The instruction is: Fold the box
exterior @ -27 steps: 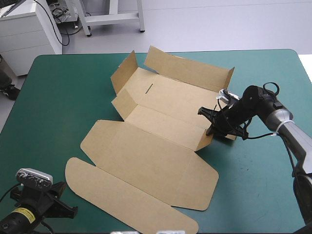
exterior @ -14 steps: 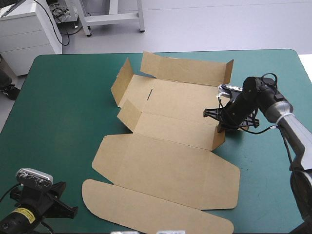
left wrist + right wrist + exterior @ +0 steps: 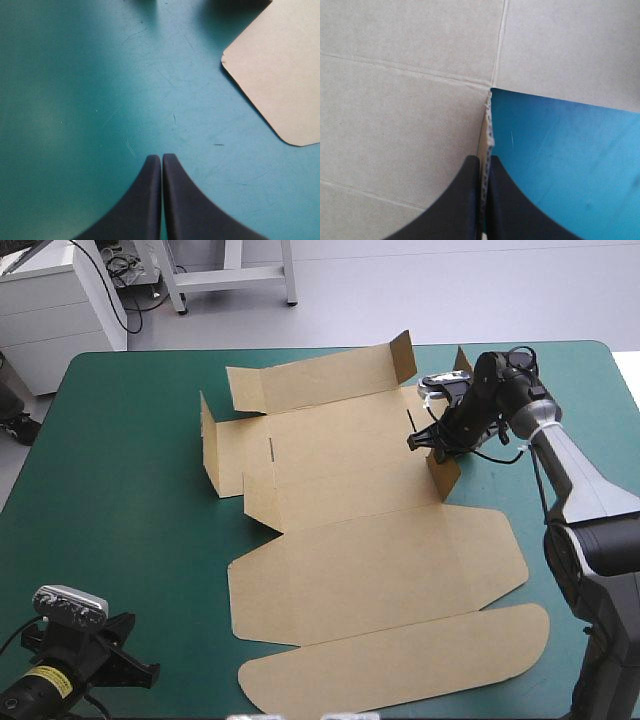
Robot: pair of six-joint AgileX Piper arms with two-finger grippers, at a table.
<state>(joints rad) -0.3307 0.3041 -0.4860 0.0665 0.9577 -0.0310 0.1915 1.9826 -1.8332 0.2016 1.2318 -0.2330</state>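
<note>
One brown box [image 3: 360, 540] and two grippers, only one of them holding board.
The right gripper [image 3: 432, 443] has its two black fingers [image 3: 465, 200] all but closed on a raised side flap [image 3: 489, 125] of the box (the flap's cut edge stands between them), with flat board to one side and the teal-green cover [image 3: 120, 470] to the other. The left gripper [image 3: 161, 157] has both fingers pressed together on nothing, over bare cover; one rounded corner [image 3: 280, 65] of the box lies flat ahead and off to one side, apart from it.

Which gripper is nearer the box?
Right. The right gripper is shut on a raised flap of the box; the left gripper sits shut over teal-green cover, apart from it.
</note>
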